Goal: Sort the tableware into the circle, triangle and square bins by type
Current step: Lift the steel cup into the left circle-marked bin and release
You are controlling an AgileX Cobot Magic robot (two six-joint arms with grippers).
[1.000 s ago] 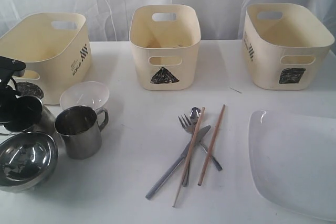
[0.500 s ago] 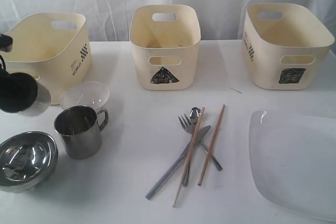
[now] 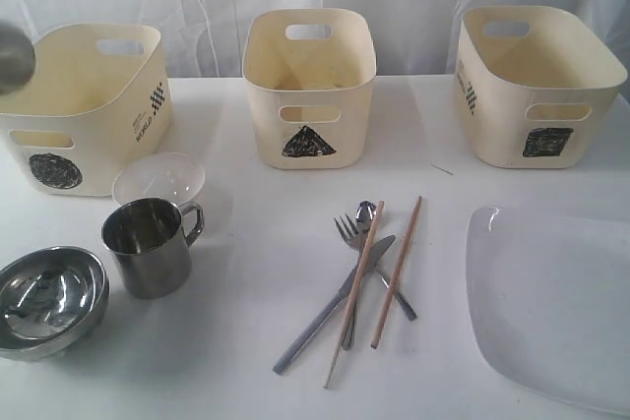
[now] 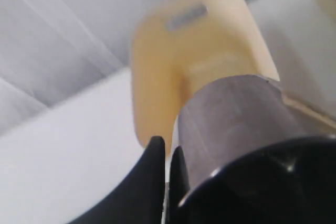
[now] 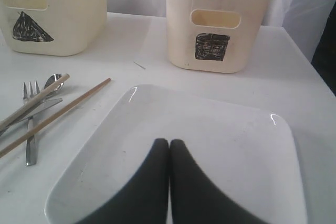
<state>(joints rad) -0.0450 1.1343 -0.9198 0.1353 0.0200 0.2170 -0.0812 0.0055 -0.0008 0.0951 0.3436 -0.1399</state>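
My left gripper (image 4: 167,145) is shut on the wall of a steel mug (image 4: 236,124). In the exterior view that mug (image 3: 8,56) is a grey blur high at the left edge, beside the circle bin (image 3: 84,105). A second steel mug (image 3: 148,245), the steel bowl (image 3: 49,297) and the small white bowl (image 3: 157,179) stand in front of that bin. Fork (image 3: 346,233), spoon (image 3: 365,211), knife (image 3: 330,307) and chopsticks (image 3: 397,270) lie mid-table. My right gripper (image 5: 169,142) is shut and empty over the white square plate (image 5: 220,145).
The triangle bin (image 3: 308,86) stands at the back centre and the square bin (image 3: 536,86) at the back right. A blurred cream bin (image 4: 194,51) fills the left wrist view behind the mug; its mark does not show. White curtains hang behind the table.
My left gripper has lifted the steel mug from beside the steel bowl up and leftwards, almost out of the exterior view. The circle mark on the bin is uncovered.
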